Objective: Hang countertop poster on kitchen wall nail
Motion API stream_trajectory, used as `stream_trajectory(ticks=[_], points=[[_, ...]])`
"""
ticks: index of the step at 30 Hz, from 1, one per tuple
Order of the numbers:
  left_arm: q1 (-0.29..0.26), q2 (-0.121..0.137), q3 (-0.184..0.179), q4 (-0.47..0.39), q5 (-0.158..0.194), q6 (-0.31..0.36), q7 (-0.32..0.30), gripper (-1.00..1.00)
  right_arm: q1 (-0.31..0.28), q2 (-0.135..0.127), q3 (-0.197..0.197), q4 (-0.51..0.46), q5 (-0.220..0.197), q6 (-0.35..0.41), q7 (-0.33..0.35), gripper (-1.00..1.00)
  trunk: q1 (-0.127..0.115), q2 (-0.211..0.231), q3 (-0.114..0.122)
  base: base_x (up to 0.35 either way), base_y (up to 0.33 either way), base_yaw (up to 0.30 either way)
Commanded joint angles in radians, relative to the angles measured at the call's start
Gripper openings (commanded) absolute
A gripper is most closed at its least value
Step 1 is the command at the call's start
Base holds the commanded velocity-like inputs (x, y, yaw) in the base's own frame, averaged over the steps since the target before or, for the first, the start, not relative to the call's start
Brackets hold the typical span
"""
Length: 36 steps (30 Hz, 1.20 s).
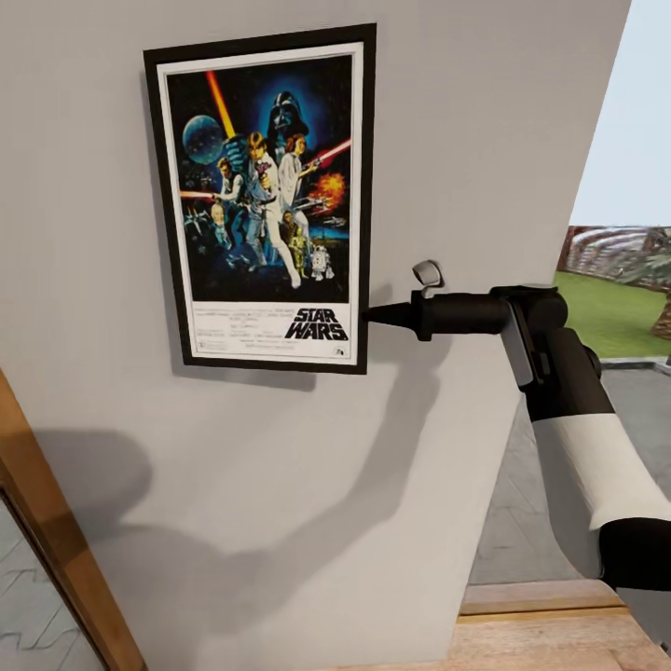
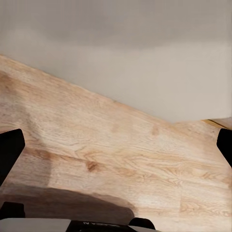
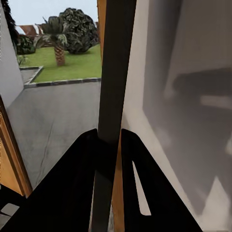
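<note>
The black-framed Star Wars poster [image 1: 266,196] is held upright just in front of the pale grey wall [image 1: 485,140]. My right gripper [image 1: 375,315] reaches in from the right and is shut on the poster's right edge near its lower corner. In the right wrist view, the dark frame edge [image 3: 116,67] runs between the black fingers [image 3: 77,174], which pinch it. My left gripper [image 2: 116,147] is open and hangs over the wood floor [image 2: 111,159] by the wall base, with nothing between its fingers. Any nail is hidden behind the poster. The countertop is out of view.
A wooden frame [image 1: 56,540] slants across the lower left. To the right of the wall's end is an opening onto grey paving [image 1: 643,410], lawn [image 1: 615,317] and trees [image 3: 77,29]. Wood floor [image 1: 550,638] lies below my right arm.
</note>
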Motion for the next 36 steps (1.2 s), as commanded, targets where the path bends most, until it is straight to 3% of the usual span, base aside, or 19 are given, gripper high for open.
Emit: stream_trajectory(ticks=[1, 9, 13, 36], points=[[0.000, 0.000, -0.002, 0.001, 0.005, 0.000, -0.003, 1.00, 0.002, -0.001, 0.003, 0.000, -0.008, 0.011, 0.001, -1.00, 0.000, -0.001, 0.000, 0.000, 0.000, 0.000], [0.000, 0.000, -0.002, 0.002, 0.005, 0.000, -0.004, 1.00, 0.010, 0.000, 0.004, 0.000, -0.012, -0.062, 0.005, -1.00, 0.000, -0.001, 0.000, 0.000, 0.000, 0.000], [0.000, 0.000, -0.002, 0.001, 0.005, 0.000, -0.004, 1.00, 0.041, 0.000, 0.005, -0.001, -0.013, -0.101, 0.006, -1.00, 0.000, -0.001, 0.000, 0.000, 0.000, 0.000], [0.000, 0.000, -0.001, 0.002, 0.005, 0.000, -0.003, 1.00, 0.130, 0.000, 0.005, -0.009, -0.013, -0.170, 0.019, -1.00, 0.000, -0.001, 0.000, 0.000, 0.000, 0.000]])
